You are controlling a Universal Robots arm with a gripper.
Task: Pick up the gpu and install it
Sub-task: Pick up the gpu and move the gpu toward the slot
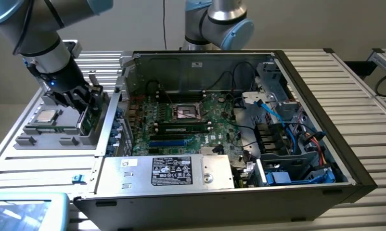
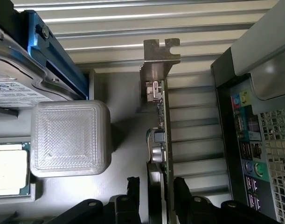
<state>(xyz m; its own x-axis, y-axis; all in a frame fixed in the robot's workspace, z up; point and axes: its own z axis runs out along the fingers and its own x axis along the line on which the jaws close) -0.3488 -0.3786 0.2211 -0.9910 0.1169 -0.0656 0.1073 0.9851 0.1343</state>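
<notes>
**Pincer astride gpu in the holder**

Pincer (image 1: 79,101) (image 2: 156,186) is down in the grey holder (image 1: 45,140), jaws parted, one on each side of the gpu (image 1: 88,115) (image 2: 163,121). Fingers (image 2: 134,189): a strip of holder floor shows between this one and the card, so not clamped. The other finger sits close on the card's opposite face, contact unclear.

The gpu stands on edge in the holder, not yet in the case. Its silver bracket (image 2: 161,58) is at the end away from the pincer.

Beside the pincer, on the side away from the case:
- a ribbed translucent block (image 2: 70,137)
- a processor chip (image 1: 47,115) (image 2: 7,170)
- a drive (image 2: 16,77) with white label and blue rail

On the pincer's other side, the exterior view's right, is the open PC case (image 1: 321,144). Its rear port panel (image 2: 249,154) is near the gpu but apart from it. Inside the case are the motherboard (image 1: 180,115) and power supply (image 1: 167,171).

Holder and case sit on a slatted metal worktop (image 1: 366,91). A second arm (image 1: 219,21) stands behind the case, well apart from the pincer.
</notes>
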